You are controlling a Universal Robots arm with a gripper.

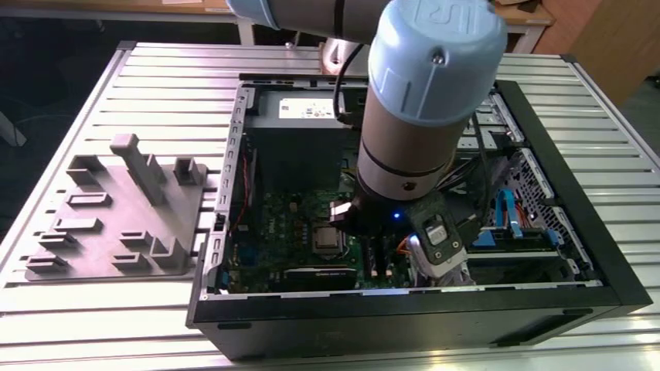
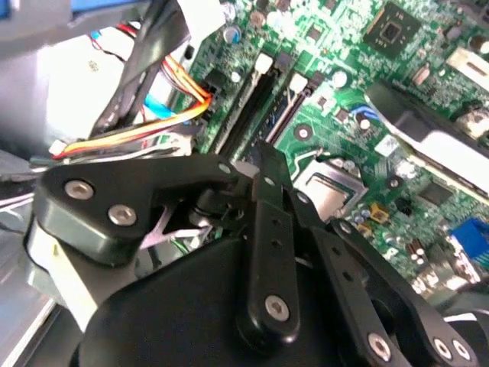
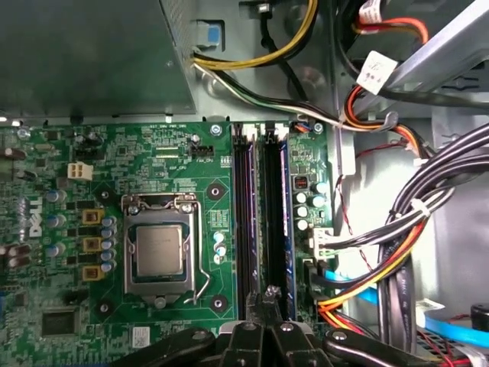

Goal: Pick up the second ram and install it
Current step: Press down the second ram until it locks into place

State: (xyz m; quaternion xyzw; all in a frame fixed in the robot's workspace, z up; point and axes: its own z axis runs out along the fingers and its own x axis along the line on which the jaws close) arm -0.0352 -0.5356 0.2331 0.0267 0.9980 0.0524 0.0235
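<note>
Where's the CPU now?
In the first wrist view, the CPU sits in its socket on the motherboard, beside the RAM slots.

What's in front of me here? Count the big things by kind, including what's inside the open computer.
Robot arm: 1
Ribbed metal table: 1
Open black computer case: 1
Grey plastic tray: 1
Green main board: 1
Silver processor chip: 1
Total: 6

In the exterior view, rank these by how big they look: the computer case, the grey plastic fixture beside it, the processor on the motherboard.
1. Computer case, by far the largest.
2. Grey plastic fixture, clearly smaller.
3. Processor, a small square on the motherboard, just left of the gripper.
</note>
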